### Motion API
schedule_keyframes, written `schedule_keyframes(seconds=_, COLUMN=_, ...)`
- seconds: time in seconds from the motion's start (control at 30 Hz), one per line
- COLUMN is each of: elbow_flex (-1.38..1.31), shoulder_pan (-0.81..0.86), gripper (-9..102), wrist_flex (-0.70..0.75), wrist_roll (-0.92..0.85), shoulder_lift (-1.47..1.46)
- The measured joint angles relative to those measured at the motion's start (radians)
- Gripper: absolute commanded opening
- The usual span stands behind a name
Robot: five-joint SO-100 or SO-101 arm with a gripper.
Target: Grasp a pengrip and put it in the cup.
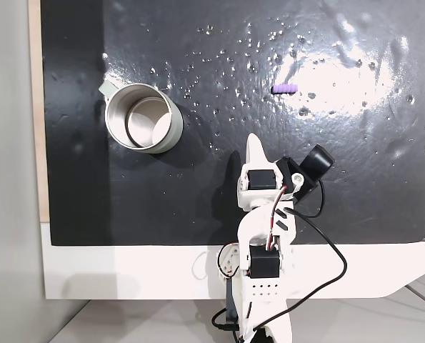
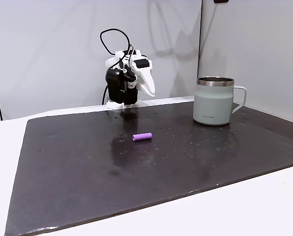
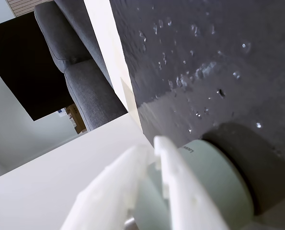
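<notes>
**Q:** What surface and setting appear?

**A:** Black, glossy matting [image 1: 198, 186] speckled with droplets covers a white table [image 1: 126, 271]; a pale wall stands behind in the fixed view taken from the side.

**Q:** Reading the fixed view from above left to right, what lies on the mat?

**A:** First the round pale green steel-rimmed cup [image 1: 142, 117], upright, its small handle tab at its upper-left rim. Next the white two-finger gripper [image 1: 254, 148] of the folded arm, near the mat's lower edge. Farthest right, nearer the top edge, the tiny light-purple ribbed pengrip [image 1: 285, 88] lies on its side, well apart from both cup and gripper.

**Q:** And from the side?

**A:** The order reverses: gripper [image 2: 148, 88] at rear left, pengrip [image 2: 142, 136] in the middle of the mat, cup [image 2: 214, 101] at right.

**Q:** How do the jaws stand?

**A:** In the wrist view the white fingers [image 3: 180, 187] lie together, apparently closed with nothing between them, though the close-up is blurred. The cup [image 3: 219, 182] shows behind them.
</notes>
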Motion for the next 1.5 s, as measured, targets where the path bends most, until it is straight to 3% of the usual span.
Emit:
schedule_keyframes(seconds=0.27, elbow_flex=-0.140, shoulder_pan=-0.002, gripper=0, wrist_flex=0.060, wrist_roll=0.026, shoulder_lift=-0.040)
schedule_keyframes(seconds=0.5, elbow_flex=-0.617, shoulder_pan=0.000, gripper=1, wrist_flex=0.262, wrist_roll=0.052, shoulder_lift=-0.485)
schedule_keyframes(seconds=0.6, elbow_flex=-0.821, shoulder_pan=0.008, gripper=18, wrist_flex=0.359, wrist_roll=0.015, shoulder_lift=-0.660)
schedule_keyframes(seconds=0.87, elbow_flex=-1.183, shoulder_pan=0.031, gripper=29, wrist_flex=0.561, wrist_roll=-0.025, shoulder_lift=-0.994)
schedule_keyframes(seconds=1.27, elbow_flex=-1.680, shoulder_pan=0.132, gripper=29, wrist_flex=0.857, wrist_roll=-0.078, shoulder_lift=-1.473)
schedule_keyframes(seconds=1.5, elbow_flex=-1.821, shoulder_pan=0.183, gripper=27, wrist_flex=0.891, wrist_roll=-0.160, shoulder_lift=-1.644)
